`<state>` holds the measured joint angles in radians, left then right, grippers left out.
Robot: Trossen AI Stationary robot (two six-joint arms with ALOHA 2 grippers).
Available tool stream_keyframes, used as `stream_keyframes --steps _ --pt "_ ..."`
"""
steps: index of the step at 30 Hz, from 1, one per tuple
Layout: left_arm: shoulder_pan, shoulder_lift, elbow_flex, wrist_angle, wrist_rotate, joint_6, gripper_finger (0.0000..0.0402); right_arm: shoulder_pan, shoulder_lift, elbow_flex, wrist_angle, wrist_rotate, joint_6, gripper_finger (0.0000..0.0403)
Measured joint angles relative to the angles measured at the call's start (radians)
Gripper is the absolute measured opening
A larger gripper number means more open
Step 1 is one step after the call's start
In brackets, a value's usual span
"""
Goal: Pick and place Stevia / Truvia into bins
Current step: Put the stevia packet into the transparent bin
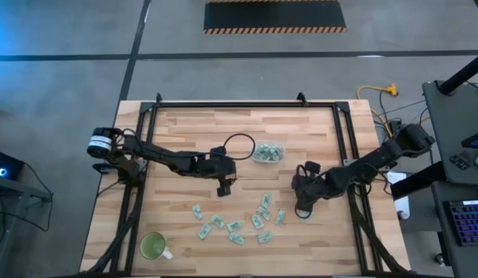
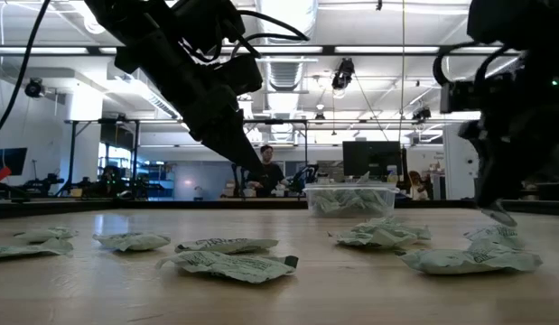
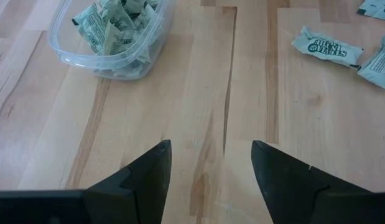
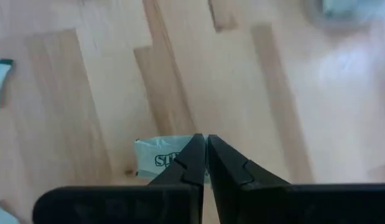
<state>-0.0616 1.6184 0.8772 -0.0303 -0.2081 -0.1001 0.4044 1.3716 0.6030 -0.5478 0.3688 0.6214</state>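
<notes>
Right gripper (image 4: pixel 206 146) fingers pressed together, pinching one Stevia sachet (image 4: pixel 156 160) at lower centre of the right wrist view.
Clear round-cornered plastic bin (image 1: pixel 267 152), centre of high view, already holds a crumpled heap of sachets; about a dozen flat pale green-and-white paper packets (image 1: pixel 235 224) still lie scattered lower centre on the wood-plank table (image 1: pixel 184 131). Judging roughly half done. Left gripper (image 3: pixel 209 168) spread, empty, near the bin.

Bench (image 3: pixel 198 112): pale wood strips, smooth satin finish. Bin (image 3: pixel 68 56): clear glossy plastic. Sachets (image 3: pixel 328 48): crinkled matt paper.
</notes>
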Motion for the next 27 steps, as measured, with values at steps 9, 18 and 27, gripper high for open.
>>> stream_keyframes --steps 9,18,27 --pt "0.000 0.000 0.000 0.000 0.000 0.000 0.0205 -0.014 -0.002 0.108 0.005 0.285 -0.185 0.0009" --pt "0.000 0.000 0.001 0.004 0.000 0.000 0.0205 -0.213 -0.002 0.162 0.189 0.392 -0.468 0.0009" --pt "0.000 0.000 0.001 0.005 0.005 0.001 0.0205 -0.523 0.027 0.161 0.340 0.103 -0.571 0.0009"
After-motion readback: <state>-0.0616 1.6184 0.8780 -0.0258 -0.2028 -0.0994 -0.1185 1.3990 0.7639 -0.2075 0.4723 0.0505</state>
